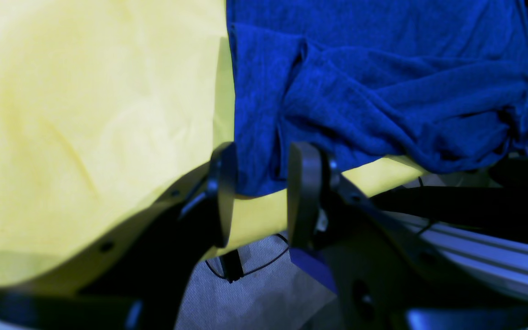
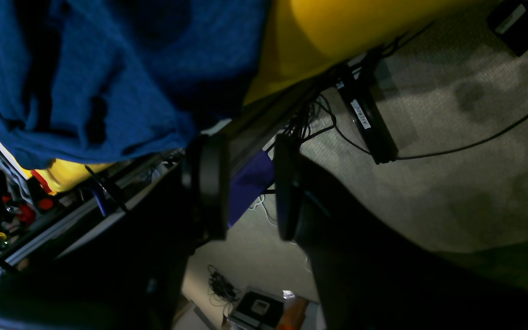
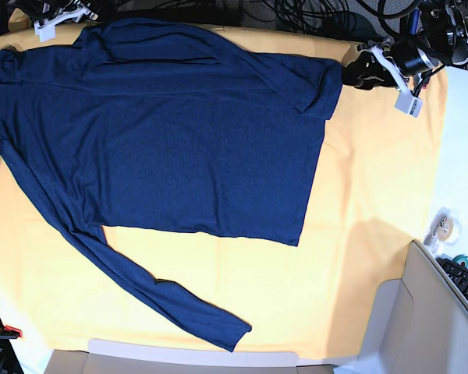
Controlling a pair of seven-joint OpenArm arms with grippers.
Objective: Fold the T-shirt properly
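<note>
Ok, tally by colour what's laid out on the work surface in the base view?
Navy-blue: 1, the long-sleeved knit shirt
Yellow-orange: 1, the big cloth under it
White: 1, small tape roll on the bare edge
Total: 3

The shirt [image 3: 179,132] is a plain dark navy all over, no print or stripes anywhere, just a fine knit texture. In the left wrist view it [image 1: 383,82] comes out a much brighter royal blue, and in the right wrist view it [image 2: 108,68] is a mid blue with dark shadowy folds. The cloth [image 3: 374,234] under it is a flat yellow-orange, no pattern; it [image 1: 85,114] looks pale lemon in the left wrist view. Both grippers, left [image 1: 257,192] and right [image 2: 245,188], have black fingers. The floor [image 2: 452,160] is grey speckled carpet with black cables [image 2: 475,142] across it.
</note>
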